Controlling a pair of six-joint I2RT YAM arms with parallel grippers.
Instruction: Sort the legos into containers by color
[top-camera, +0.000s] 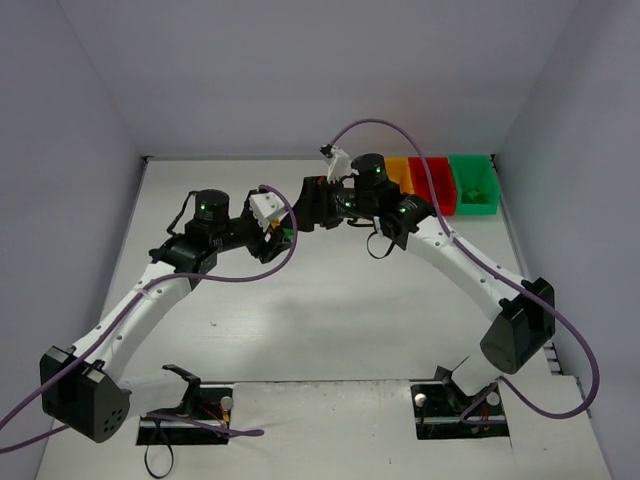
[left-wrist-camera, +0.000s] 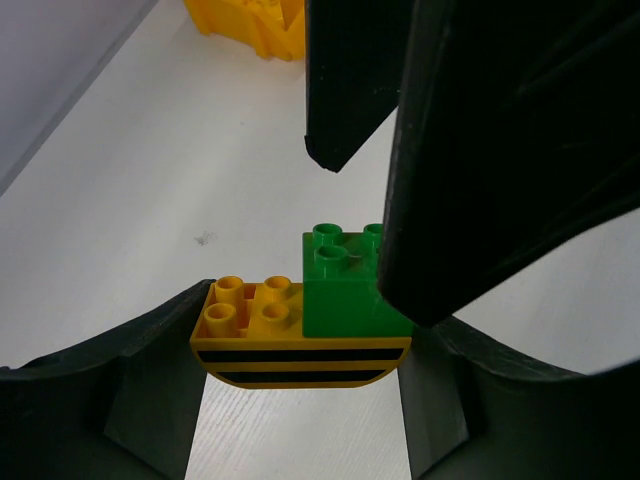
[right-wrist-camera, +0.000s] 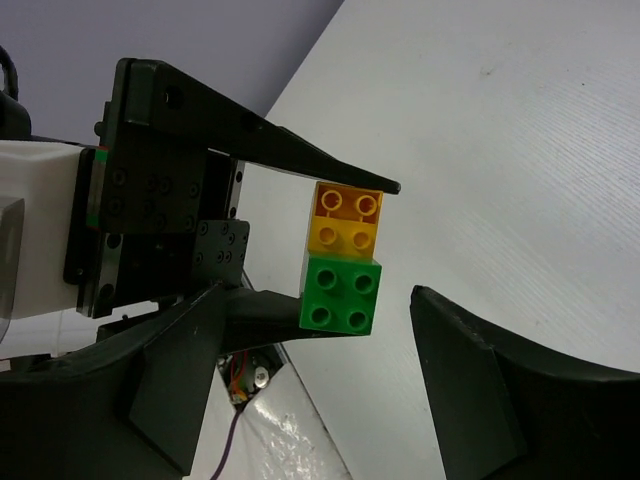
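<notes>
Left fingers (left-wrist-camera: 140, 390) of mine clamp a stack of two bricks. My right fingers (right-wrist-camera: 480, 380) stand wide, one on each side of it, and I cannot tell whether they touch it. One white tabletop (top-camera: 330, 310) lies below. Three bins sit in a row at its far right: yellow-orange bin (top-camera: 399, 168), red bin (top-camera: 440, 190), green bin (top-camera: 475, 208). The stack hangs in the air left of them: one striped yellow brick (left-wrist-camera: 300, 360) carrying one green brick (left-wrist-camera: 345, 300).

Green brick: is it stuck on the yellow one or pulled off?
Stuck on. The green brick sits pressed onto the yellow brick with no gap, and the left pincer grips the yellow brick.
</notes>
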